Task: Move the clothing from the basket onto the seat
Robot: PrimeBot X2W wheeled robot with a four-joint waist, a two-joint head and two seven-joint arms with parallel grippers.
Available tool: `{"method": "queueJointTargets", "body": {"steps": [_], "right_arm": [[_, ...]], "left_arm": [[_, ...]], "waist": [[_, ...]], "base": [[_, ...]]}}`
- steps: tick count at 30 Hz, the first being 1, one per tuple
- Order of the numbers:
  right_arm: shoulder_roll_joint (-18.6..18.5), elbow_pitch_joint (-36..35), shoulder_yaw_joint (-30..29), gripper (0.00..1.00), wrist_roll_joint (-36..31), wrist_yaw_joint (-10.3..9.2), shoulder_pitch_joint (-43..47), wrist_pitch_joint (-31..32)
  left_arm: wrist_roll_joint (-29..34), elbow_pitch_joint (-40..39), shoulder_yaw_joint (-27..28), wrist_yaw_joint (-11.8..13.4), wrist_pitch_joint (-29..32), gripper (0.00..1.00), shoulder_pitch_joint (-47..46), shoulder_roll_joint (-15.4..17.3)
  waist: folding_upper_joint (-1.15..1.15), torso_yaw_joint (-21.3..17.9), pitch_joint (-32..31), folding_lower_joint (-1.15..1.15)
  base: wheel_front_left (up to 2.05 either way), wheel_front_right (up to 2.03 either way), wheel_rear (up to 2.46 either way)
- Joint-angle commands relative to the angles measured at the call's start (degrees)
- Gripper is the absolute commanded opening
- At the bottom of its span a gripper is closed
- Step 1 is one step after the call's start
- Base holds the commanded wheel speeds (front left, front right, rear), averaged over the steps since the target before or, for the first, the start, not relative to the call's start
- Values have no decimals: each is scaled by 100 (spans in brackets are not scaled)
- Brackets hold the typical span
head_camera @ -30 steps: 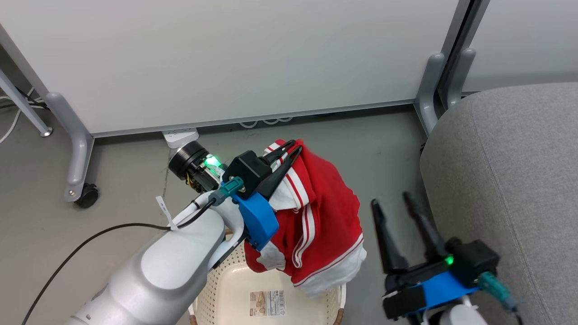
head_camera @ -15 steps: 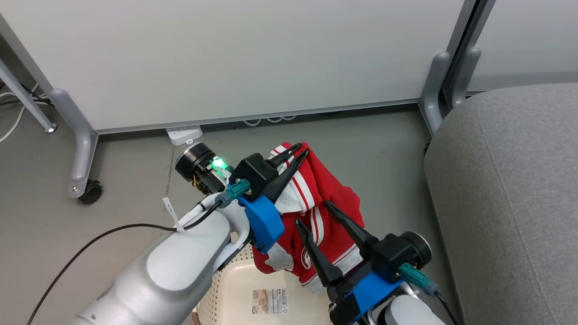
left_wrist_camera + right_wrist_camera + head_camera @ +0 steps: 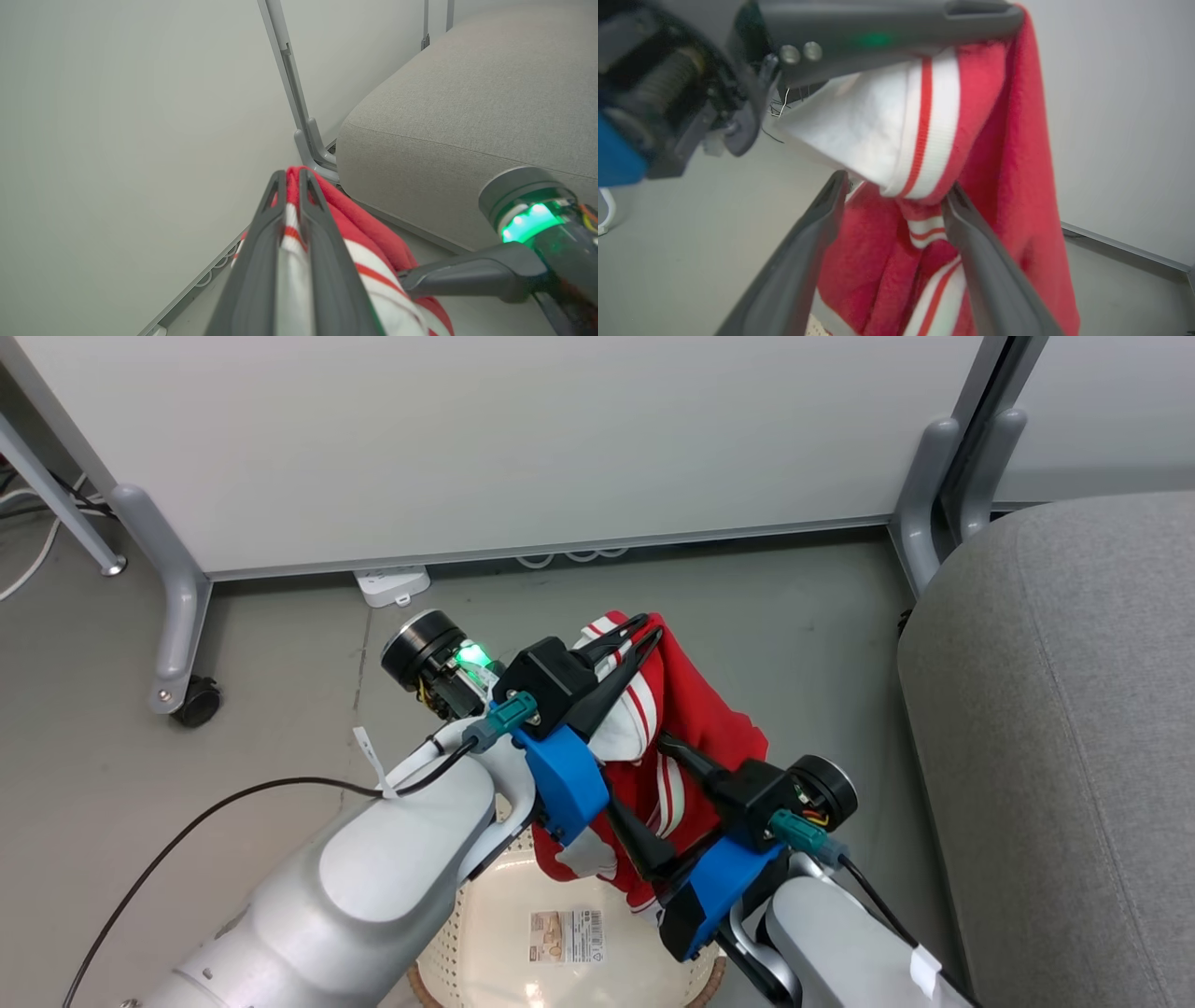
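Clothing [image 3: 695, 723]: bright red, paired white stripes, white trim with thin red line.
Basket [image 3: 485, 943]: cream-white, perforated dot pattern, brown woven-look rim.
Label [image 3: 567, 936] inside: white, black barcode.
Seat [image 3: 1055, 728]: plain grey weave.
Left pincer [image 3: 652, 625], right pincer [image 3: 637, 770]: dark grey fingers, blue mounts, teal connectors, green lights.
Left forearm [image 3: 392, 877]: pale silver-white.
Floor [image 3: 280, 616]: dull grey.
Wall panel [image 3: 513, 429]: off-white.

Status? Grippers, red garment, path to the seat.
Left gripper shut on clothing, hanging above basket. Right gripper open, fingers straddling the hanging fabric. Seat to the right, floor between.
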Motion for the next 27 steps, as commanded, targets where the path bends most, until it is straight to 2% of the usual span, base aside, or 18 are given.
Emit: {"method": "queueJointTargets", "body": {"steps": [1,11,12,13,27], "right_arm": [[-9,71,54,100,83,-4,-175,1],[-6,1059,349,100,378,-4,-854,19],[-6,1126,415,22,431,-4,-925,25],[-4,1181,498,0,487,-4,-977,50],[-7,1291,944,0,978,-4,-1179,-2]], "left_arm": [[-3,-14,0,23,-42,0,-108,-10],[-23,27,-4,8,-121,0,-301,-178],[-27,34,-5,6,-137,0,-318,-190],[-32,42,-7,2,-148,0,-334,-204],[-92,233,-1,-30,-255,0,-335,-218]], "waist": [[0,24,50,0],[0,136,267,0],[0,145,280,0],[0,154,291,0],[0,112,218,0]], "base": [[0,0,0],[0,0,0],[0,0,0],[0,0,0],[0,0,0]]}}
